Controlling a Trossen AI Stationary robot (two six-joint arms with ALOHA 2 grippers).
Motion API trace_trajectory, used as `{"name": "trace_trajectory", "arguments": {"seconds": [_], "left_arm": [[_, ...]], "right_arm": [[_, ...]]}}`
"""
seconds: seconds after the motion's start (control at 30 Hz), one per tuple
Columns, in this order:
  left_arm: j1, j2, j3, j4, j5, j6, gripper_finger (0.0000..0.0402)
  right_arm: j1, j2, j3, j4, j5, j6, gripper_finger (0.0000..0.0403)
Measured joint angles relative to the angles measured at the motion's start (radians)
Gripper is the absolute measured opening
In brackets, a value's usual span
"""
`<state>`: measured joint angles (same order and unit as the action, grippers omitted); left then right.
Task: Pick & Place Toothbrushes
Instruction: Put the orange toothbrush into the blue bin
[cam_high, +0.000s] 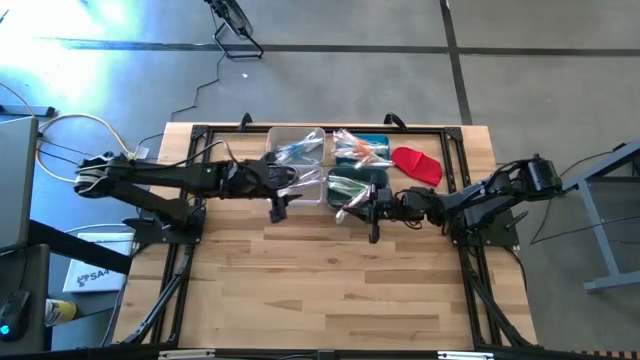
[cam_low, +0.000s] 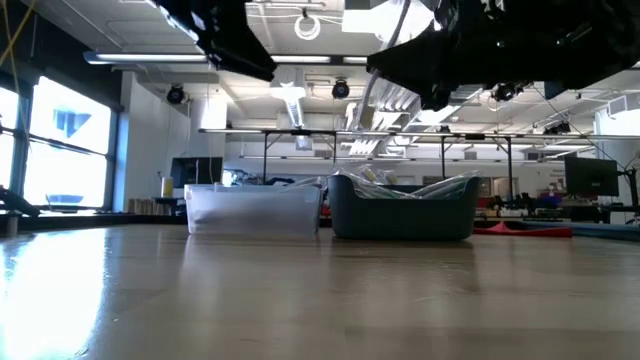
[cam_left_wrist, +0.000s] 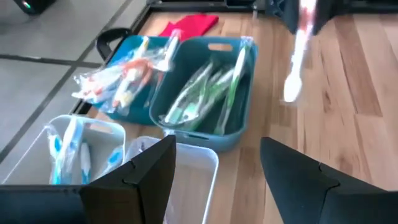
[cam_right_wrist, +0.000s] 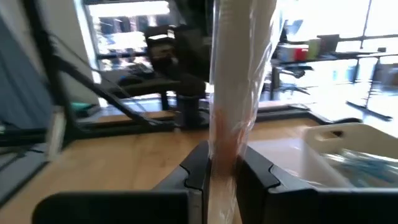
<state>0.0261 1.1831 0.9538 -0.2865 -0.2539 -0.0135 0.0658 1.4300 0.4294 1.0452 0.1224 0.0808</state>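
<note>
Toothbrushes in clear wrappers lie sorted in bins at the table's far side: blue ones (cam_left_wrist: 67, 149) in a clear bin (cam_high: 297, 145), orange ones (cam_left_wrist: 121, 78) in a blue bin (cam_high: 360, 146), green ones (cam_left_wrist: 202, 93) in a teal bin (cam_high: 352, 181). A second clear bin (cam_left_wrist: 186, 168) sits nearest my left gripper (cam_left_wrist: 217, 168), which hovers open over that bin's near edge (cam_high: 279, 205). My right gripper (cam_high: 374, 212) is shut on a wrapped toothbrush (cam_high: 350, 205) just near the teal bin. My right gripper pinches one wrapped toothbrush between its two fingers (cam_right_wrist: 198, 171), on a reddish stretch of the stick (cam_right_wrist: 222, 146) near one end. The rest of the stick (cam_left_wrist: 293, 62) juts out past the fingertips. It is lifted clear of the table and bins.
A red cloth-like piece (cam_high: 417, 165) lies on the table right of the blue bin. In the low view the clear bin (cam_low: 255, 210) and the teal bin (cam_low: 405, 207) stand side by side. Bare wood (cam_high: 320, 290) stretches toward the near edge. A black frame borders the table.
</note>
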Motion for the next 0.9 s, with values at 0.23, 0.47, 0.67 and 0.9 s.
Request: {"name": "trace_trajectory", "arguments": {"seconds": [0.23,0.47,0.67,0.9], "left_arm": [[0.0,-0.141,-0.2,0.128,0.0,0.006,0.0226],[0.0,-0.241,-0.441,0.382,-0.001,0.016,0.0226],[0.0,-0.258,-0.502,0.433,-0.004,0.017,0.0226],[0.0,-0.259,-0.503,0.464,-0.003,0.1,0.0226]], "right_arm": [[-0.007,-0.011,0.0,0.0,0.26,-0.048,0.0042],[-0.065,-0.013,0.024,0.026,0.435,-0.09,0.0039],[-0.132,-0.013,0.159,-0.19,0.6,-0.184,0.0039],[-0.248,-0.013,0.366,-0.629,0.681,-0.256,0.0039]]}}
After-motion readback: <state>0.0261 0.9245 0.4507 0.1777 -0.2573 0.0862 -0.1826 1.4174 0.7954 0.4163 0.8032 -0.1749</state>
